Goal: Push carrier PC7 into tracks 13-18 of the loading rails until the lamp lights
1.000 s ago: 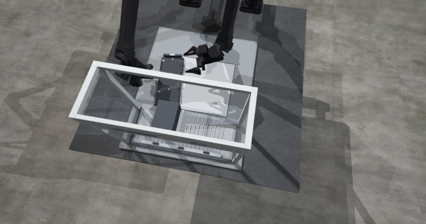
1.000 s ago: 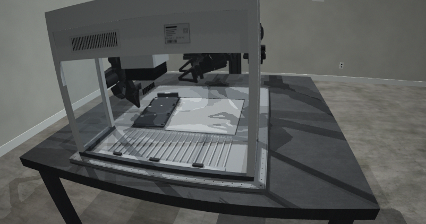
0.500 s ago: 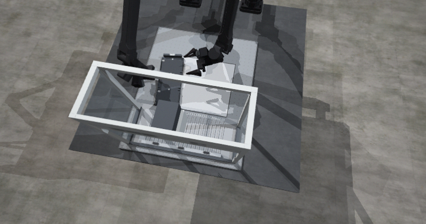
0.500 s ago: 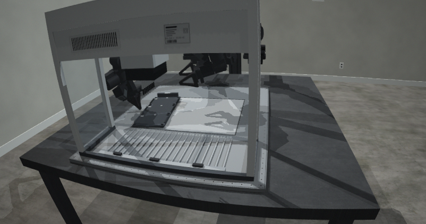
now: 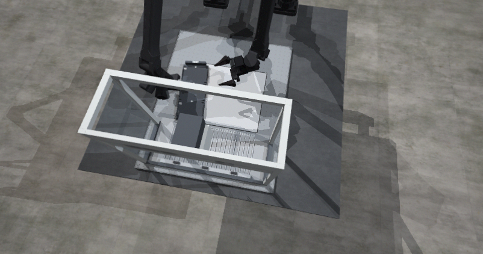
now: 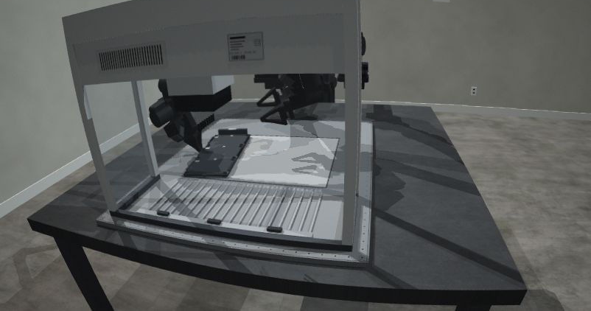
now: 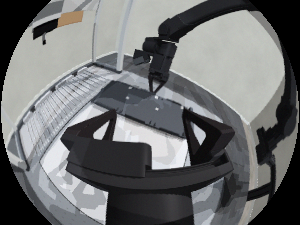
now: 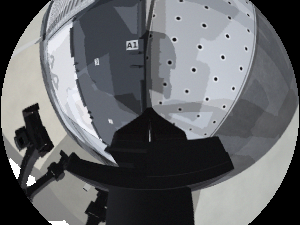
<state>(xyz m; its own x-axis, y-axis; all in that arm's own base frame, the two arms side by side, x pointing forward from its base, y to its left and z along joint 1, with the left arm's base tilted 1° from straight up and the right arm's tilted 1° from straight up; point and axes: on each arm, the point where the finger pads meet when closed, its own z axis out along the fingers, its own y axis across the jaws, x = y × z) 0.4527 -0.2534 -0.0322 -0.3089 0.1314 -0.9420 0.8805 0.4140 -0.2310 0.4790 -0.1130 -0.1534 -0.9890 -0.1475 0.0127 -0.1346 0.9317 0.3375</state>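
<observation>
- Top view: the carrier (image 5: 194, 73) (image 6: 219, 155) (image 7: 125, 101) (image 8: 107, 74), a flat dark slab, lies in front of the rails (image 5: 235, 144) (image 6: 247, 206) (image 7: 52, 104), its raised handle (image 5: 196, 62) (image 6: 232, 131) toward the arms. The left gripper (image 5: 218, 74) (image 6: 260, 112) (image 7: 149, 112) (image 8: 40, 131) hangs wide open beside it, gripping nothing.
- Exterior view: the right gripper (image 5: 174, 77) (image 6: 201, 149) (image 7: 151, 95) (image 8: 149, 111), fingers fully closed on nothing, is down at the slab's long side; contact I cannot confirm. The step looks like squaring up: nudge gently and low, then push straight from the handle's middle. An off-centre shove could skew it against the thin, parallel ribs. No lit lamp can be made out.
- Left wrist view: angular black fingers frame the slab, small pale marks dotting its matte face.
- Right wrist view: the closed wedge of fingertips points along the edge, between the smooth slab with its "A1" label (image 8: 132, 45) and the pale perforated plate (image 8: 210, 89). Keep pressure light here.
</observation>
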